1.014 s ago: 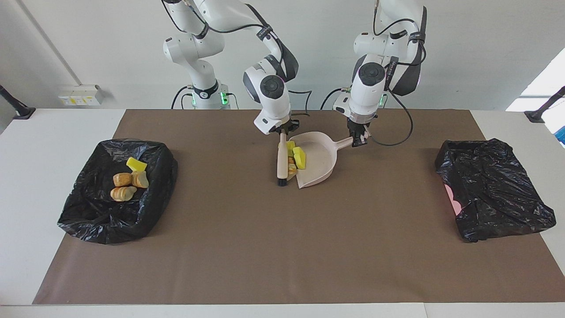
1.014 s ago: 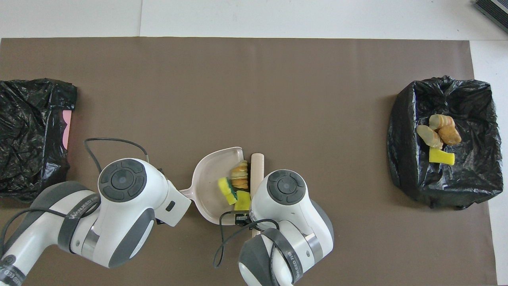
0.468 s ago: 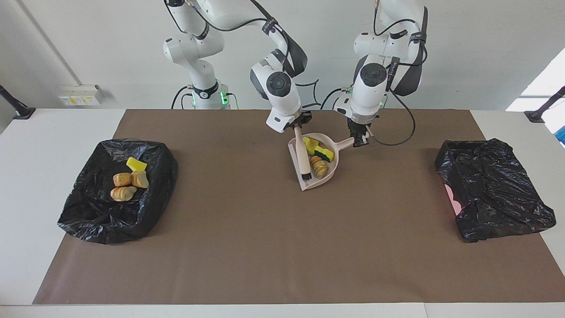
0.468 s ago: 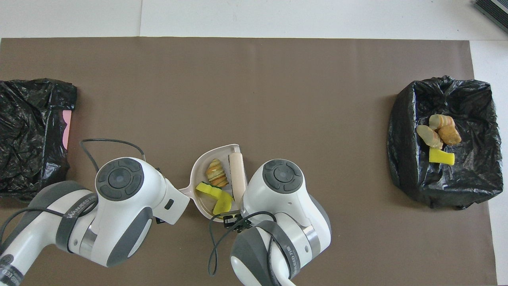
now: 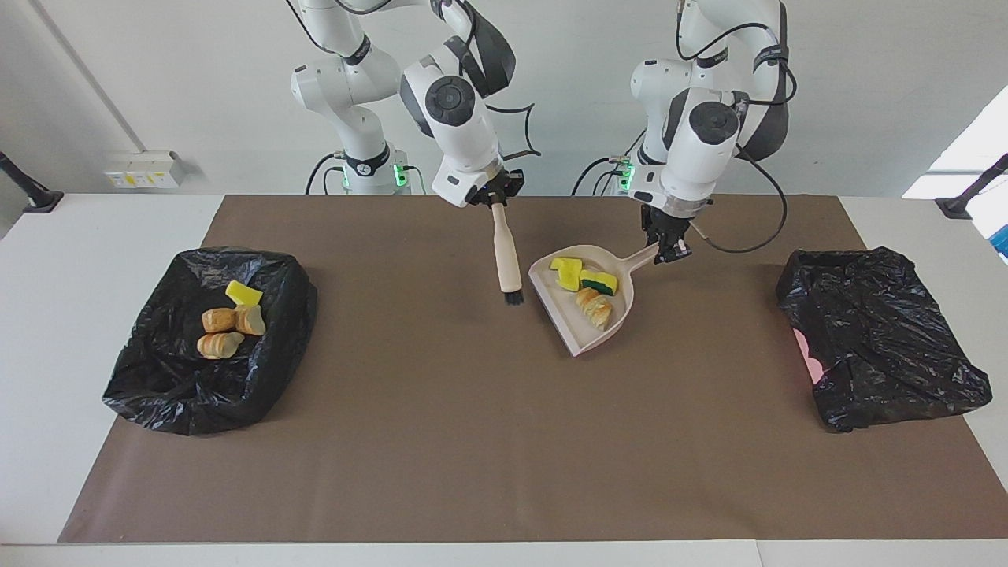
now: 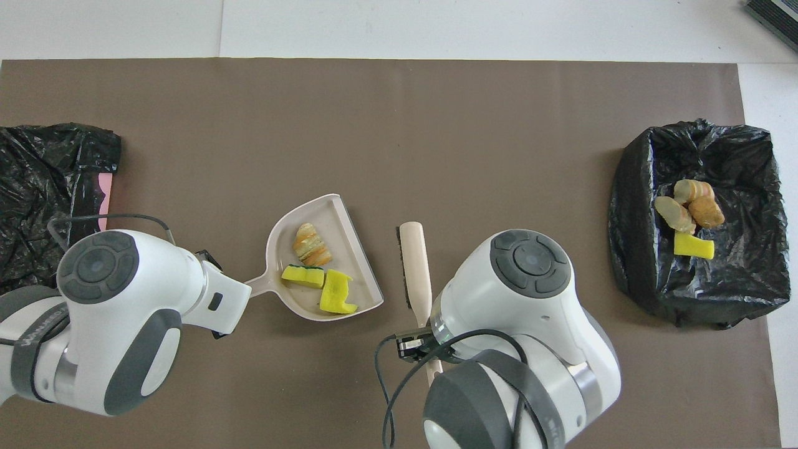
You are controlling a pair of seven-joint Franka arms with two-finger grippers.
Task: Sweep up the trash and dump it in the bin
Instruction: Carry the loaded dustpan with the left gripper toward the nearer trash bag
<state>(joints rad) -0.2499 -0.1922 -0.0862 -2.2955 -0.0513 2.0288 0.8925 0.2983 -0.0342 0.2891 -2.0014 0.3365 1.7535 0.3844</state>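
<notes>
Trash: three scraps [image 5: 587, 286] lie loose in the dustpan [image 5: 561, 315]: two yellow sponge bits and one tan bread-like chunk; four more sit in the bin [image 5: 142, 370] at the right arm's end of the table.
Handling: light, soft, unattached; likely to slide or roll if the dustpan tips toward its open lip.
Hold: best not grasped singly; carry them by the dustpan handle, lip kept up.
Left gripper [image 5: 668, 250]: clamped on the dustpan handle end, dustpan lifted off the mat [image 5: 441, 441].
Right gripper [image 5: 494, 197]: closed on the brush [image 5: 506, 260] handle, bristles hanging down, beside the dustpan and apart from it.
Second bin [image 5: 882, 346]: at the left arm's end, no trash visible in it.
</notes>
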